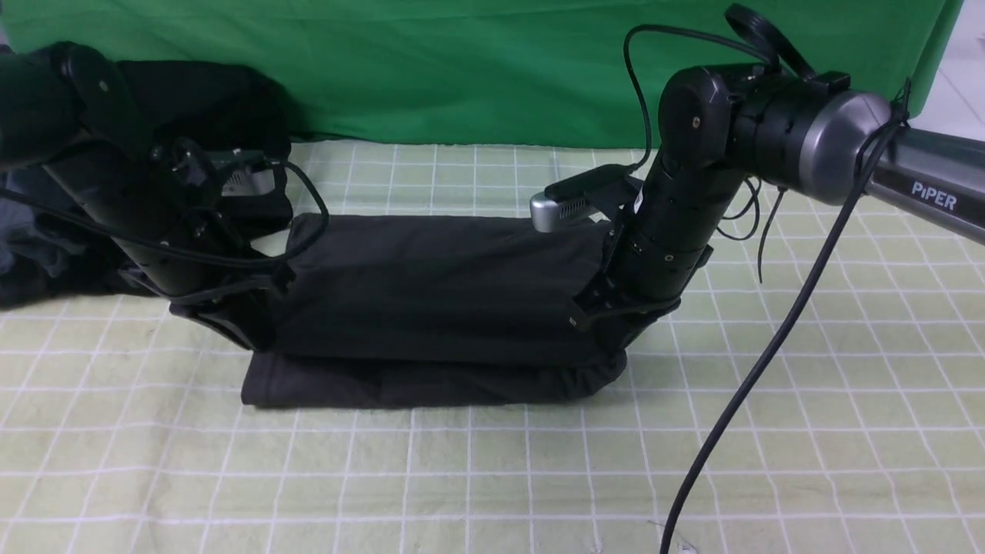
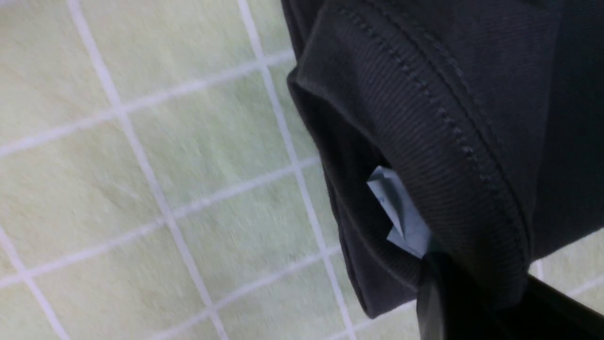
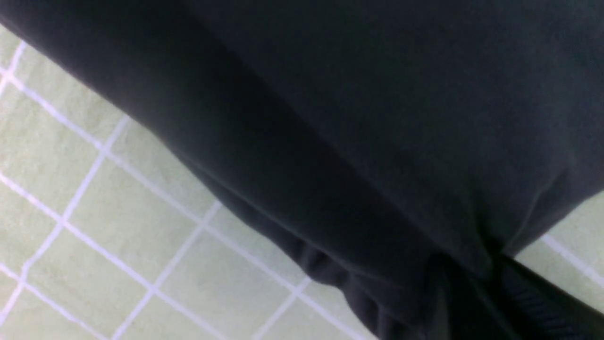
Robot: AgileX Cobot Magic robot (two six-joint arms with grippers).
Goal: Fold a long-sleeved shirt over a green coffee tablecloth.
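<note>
With your left gripper (image 1: 231,327) and right gripper (image 1: 608,327) each clenched on an end of the long-sleeved shirt (image 1: 439,308), half-lifted over the green coffee tablecloth (image 1: 492,477), uneven lifting could skew the fold or slip fabric free.

The shirt (image 1: 439,308) lies folded in a long dark band across the frame's centre on the checked tablecloth (image 1: 492,477). The left tool (image 1: 231,323) grips its left end, the right tool (image 1: 608,323) its right end, both lifting the upper layer. A dark clothes bundle (image 1: 46,269) sits at far left, with a plain green cloth (image 1: 462,69) across the top
</note>
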